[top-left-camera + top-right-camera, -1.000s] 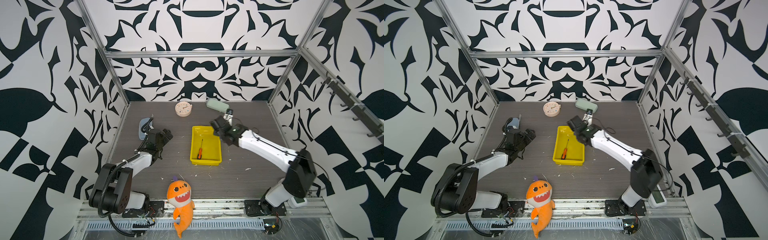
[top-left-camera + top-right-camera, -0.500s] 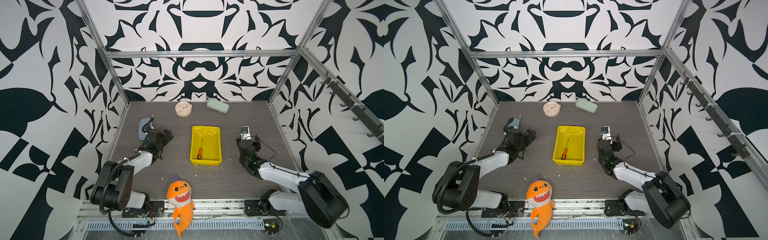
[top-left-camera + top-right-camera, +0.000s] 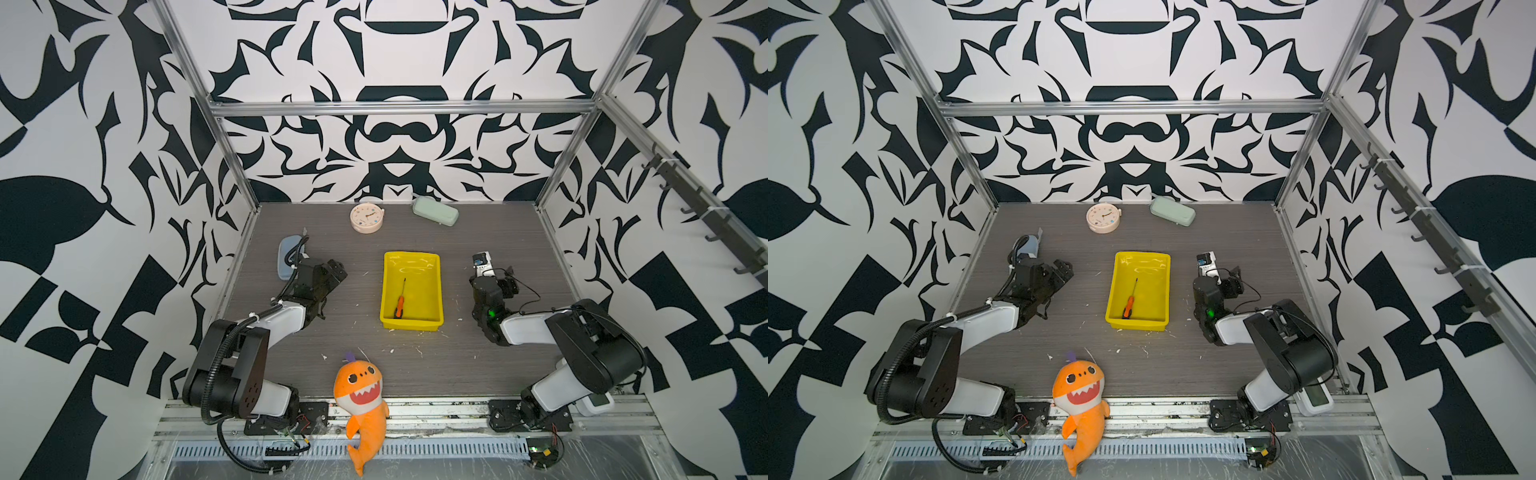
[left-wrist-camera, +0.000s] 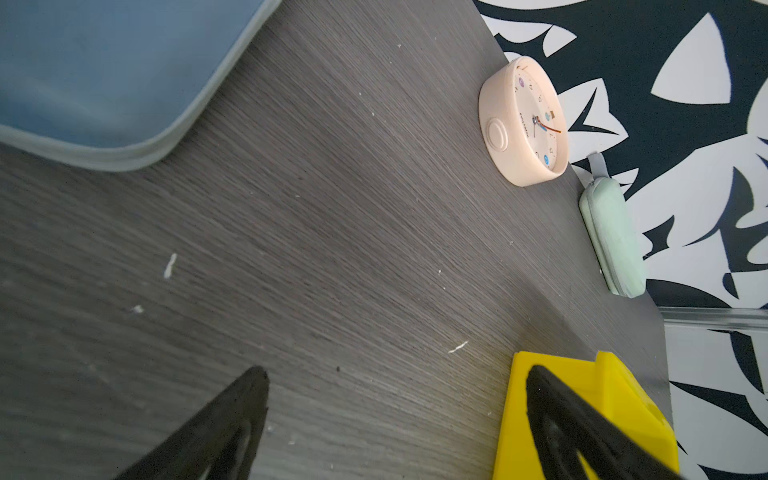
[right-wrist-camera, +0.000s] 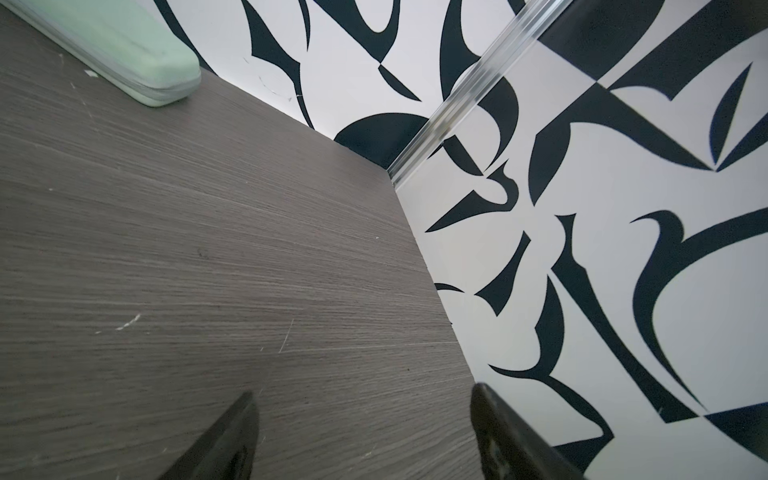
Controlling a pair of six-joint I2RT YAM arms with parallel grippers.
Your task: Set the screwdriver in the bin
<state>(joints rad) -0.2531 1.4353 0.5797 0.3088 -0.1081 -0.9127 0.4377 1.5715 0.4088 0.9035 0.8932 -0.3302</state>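
Observation:
The screwdriver (image 3: pixel 400 303) (image 3: pixel 1128 305), orange-handled with a thin dark shaft, lies loose inside the yellow bin (image 3: pixel 411 254) (image 3: pixel 1142 254) at mid-table, handle toward the front. My left gripper (image 3: pixel 336 270) (image 3: pixel 1065 268) (image 4: pixel 399 374) stands open and empty just left of the bin, low over the table; a corner of the bin (image 4: pixel 615 374) shows behind one finger. To the bin's right, well apart from it, my right gripper (image 3: pixel 496 276) (image 3: pixel 1223 276) (image 5: pixel 363 395) is open and empty over bare table, facing the back right corner.
A pink clock (image 3: pixel 366 217) (image 4: pixel 519 124) and a pale green case (image 3: pixel 435 210) (image 5: pixel 124 50) lie by the back wall. A blue case (image 3: pixel 286 257) (image 4: pixel 104 75) sits behind the left gripper. An orange shark plush (image 3: pixel 361 395) leans on the front rail. Patterned walls close three sides.
My right arm has pulled back from the bin's far right corner to the table's right side, and its jaws have opened wider. The left arm and the screwdriver have stayed put.

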